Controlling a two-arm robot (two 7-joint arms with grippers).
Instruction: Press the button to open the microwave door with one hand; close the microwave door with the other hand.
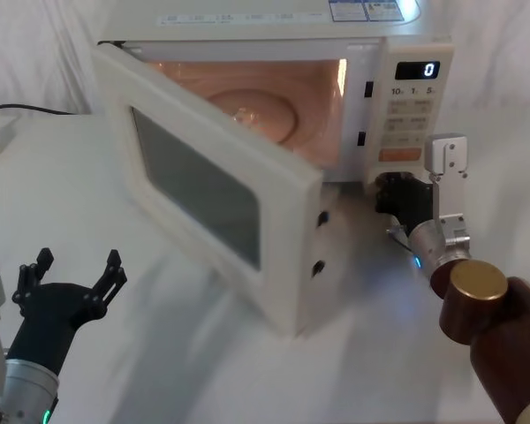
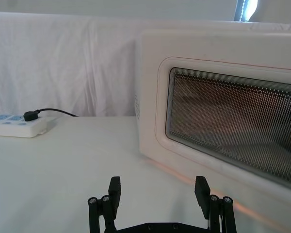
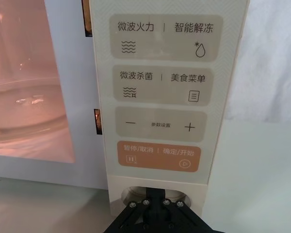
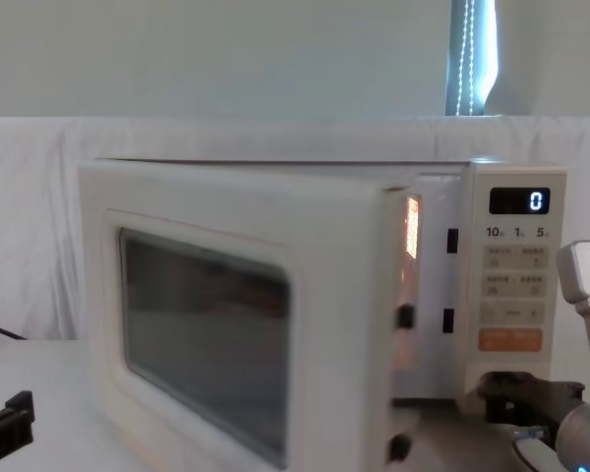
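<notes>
The right gripper [image 1: 396, 196] sits at the button [image 3: 153, 195], its finger state hidden, below the microwave [image 1: 371, 35] panel, while the microwave door [image 1: 208, 190] stands swung open toward the spread-fingered left gripper [image 1: 71, 281].

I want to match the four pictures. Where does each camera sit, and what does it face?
Head: high, facing down on the open microwave door, both grippers.
Chest: low, facing the door side-on.
Left wrist: facing the door window past the open left gripper.
Right wrist: facing the panel, right gripper at the button.
Head and chest share the display.
</notes>
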